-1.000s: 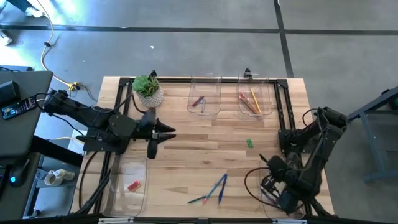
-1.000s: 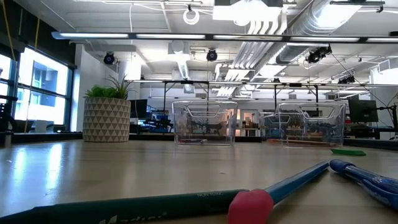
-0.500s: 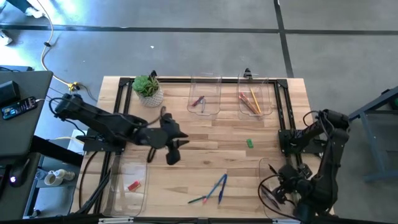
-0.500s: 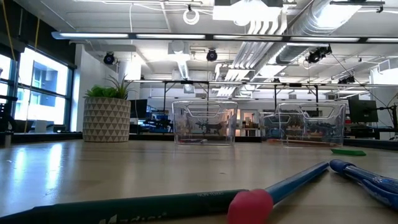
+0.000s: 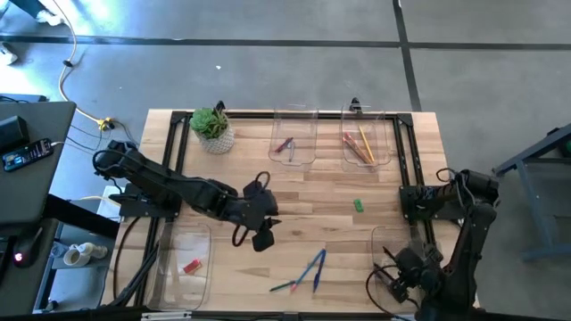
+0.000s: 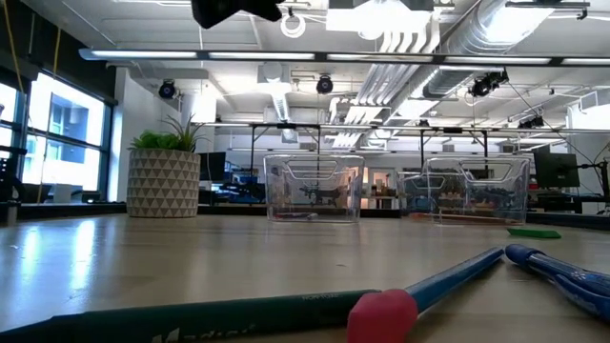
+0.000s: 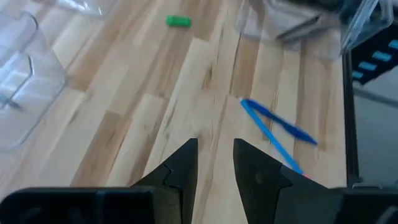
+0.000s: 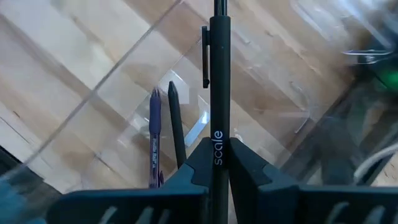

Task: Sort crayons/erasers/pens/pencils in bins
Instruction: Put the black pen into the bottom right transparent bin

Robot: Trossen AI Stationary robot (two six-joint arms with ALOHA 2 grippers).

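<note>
My left gripper (image 5: 261, 234) hangs open over the table's middle with nothing between its fingers (image 7: 214, 163). Ahead of it lie two blue pens (image 7: 273, 124) crossed near the front edge (image 5: 314, 267), next to a dark green stick (image 5: 284, 286). A green eraser (image 5: 359, 205) lies flat farther right. My right gripper (image 5: 394, 282) is shut on a black pen (image 8: 219, 74) above the near right bin (image 8: 124, 81), where a purple pen (image 8: 155, 134) and a black one (image 8: 176, 127) lie. My right gripper pinches the black pen's barrel (image 8: 219, 140) between its two fingers, at the printed word below the clip (image 8: 205, 57). The pen runs along the fingers, pointing steeply down over the bin. Its far end leaves the picture.
Two far bins (image 5: 294, 138) (image 5: 366, 143) hold coloured sticks. The near left bin (image 5: 183, 263) holds a red eraser (image 5: 190, 266). A potted plant (image 5: 212, 129) stands at the far left. Black frame rails (image 5: 412, 169) run along the table's sides.
My left gripper has swung from beside the plant toward the table's middle and near edge, sinking and tipping downward, still open. My right gripper has gone toward the near edge and a little down over the near right bin, still shut on the black pen.
</note>
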